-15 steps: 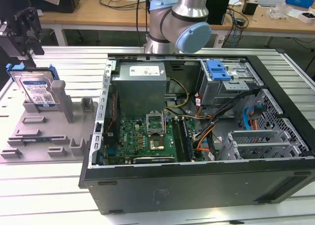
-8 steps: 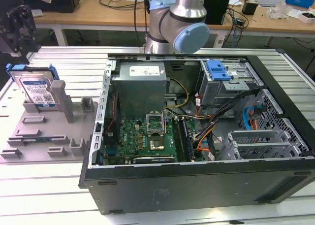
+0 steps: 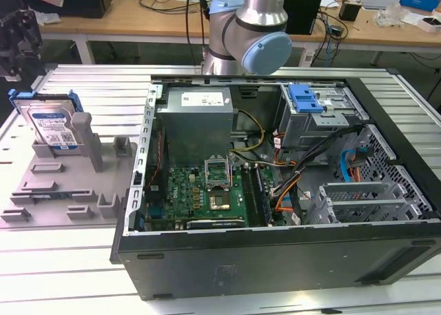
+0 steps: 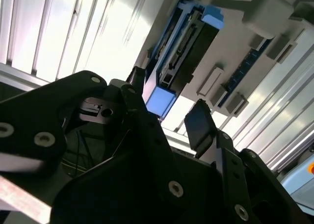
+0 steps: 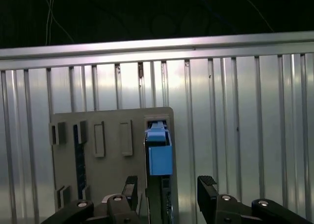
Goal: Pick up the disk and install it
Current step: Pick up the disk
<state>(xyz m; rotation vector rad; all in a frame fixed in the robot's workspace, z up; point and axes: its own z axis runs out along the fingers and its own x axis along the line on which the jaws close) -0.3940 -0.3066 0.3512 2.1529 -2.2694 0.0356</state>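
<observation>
You have the disk (image 3: 52,125) standing on edge in the grey holder (image 3: 69,184) at the exterior view's left, upright so its blue-framed sides are free to be pinched. In the first wrist view the gripper (image 5: 168,189) hangs over it, fingers (image 5: 206,187) spread wide either side of the blue bracket, gripping nothing. The ribbed table (image 3: 89,87) leaves open room around the holder. Further right, the open computer case (image 3: 275,249) hems its drive cage (image 3: 324,122) with cables and steel walls
</observation>
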